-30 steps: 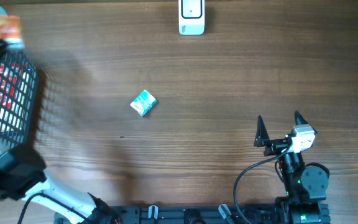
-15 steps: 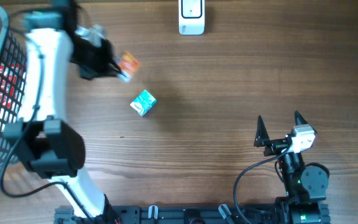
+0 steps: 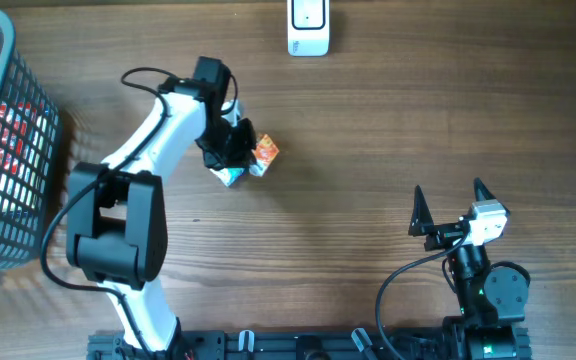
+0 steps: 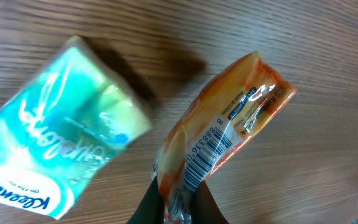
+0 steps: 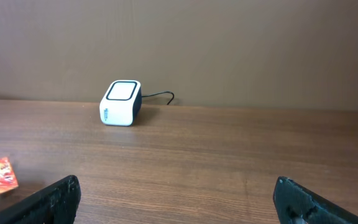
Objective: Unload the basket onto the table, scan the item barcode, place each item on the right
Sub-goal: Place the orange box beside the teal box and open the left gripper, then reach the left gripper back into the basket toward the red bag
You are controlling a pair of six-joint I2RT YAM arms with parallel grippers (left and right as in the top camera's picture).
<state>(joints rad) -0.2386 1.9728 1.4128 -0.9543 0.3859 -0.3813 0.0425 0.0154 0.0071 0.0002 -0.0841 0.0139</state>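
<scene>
Apparently the carrying step: left gripper (image 4: 176, 202) pinches the packet (image 4: 229, 134) by its end, barcode showing. Next it likely goes down beside the tissue pack, the scanner (image 3: 308, 27) well beyond the fingertips. Right gripper (image 3: 449, 207) hangs spread.

So you've got a brown wood-grain table (image 3: 388, 120), bare over most of its right half. At the far edge, about the middle, there's a small white box-shaped scanner (image 3: 308, 27) sitting flat, with a thin black cable (image 5: 161, 96) running off behind it toward the wall. Left of centre a teal plastic-wrapped tissue pack (image 4: 61, 146) lies on the wood at an angle, well apart from the scanner. Way over on the left edge stands a grey plastic mesh basket (image 3: 30, 150), partly cut off by the frame.
</scene>
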